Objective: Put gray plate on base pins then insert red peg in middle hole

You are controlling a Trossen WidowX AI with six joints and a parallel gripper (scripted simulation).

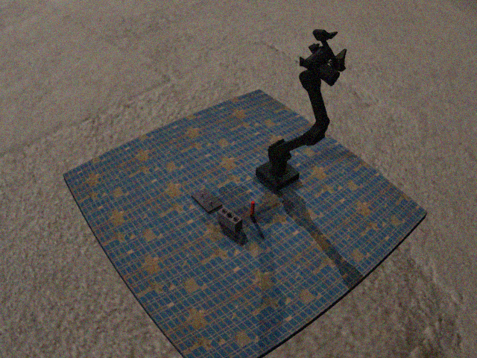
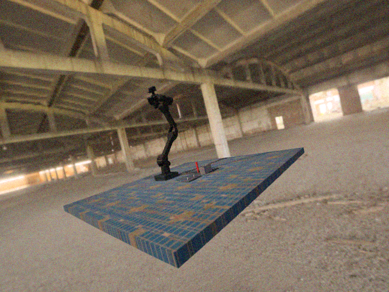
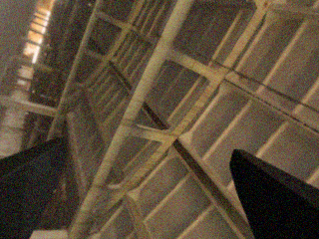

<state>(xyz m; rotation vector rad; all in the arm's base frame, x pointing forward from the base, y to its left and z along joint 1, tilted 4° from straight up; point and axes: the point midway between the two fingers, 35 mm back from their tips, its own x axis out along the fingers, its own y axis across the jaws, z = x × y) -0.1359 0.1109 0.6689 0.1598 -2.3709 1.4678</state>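
My gripper (image 1: 324,61) (image 2: 160,100) (image 3: 151,151) is open and empty. It is raised high above the arm's foot and points up at the roof, far from all the parts. The gray plate (image 1: 229,222) (image 2: 205,170), a thick block with three holes on top, rests on the board. The flat dark base (image 1: 206,201) (image 2: 188,177) with its two small pins lies right beside it. The red peg (image 1: 253,206) (image 2: 197,166) stands upright on the board, a little to the side of the plate and nearer the arm's foot. In the wrist view none of the parts show.
All parts sit on a blue tiled board (image 1: 153,269) (image 2: 188,213) with the arm's foot (image 1: 277,177) (image 2: 165,176) fixed near its middle. Around it is the bare floor of a large hall.
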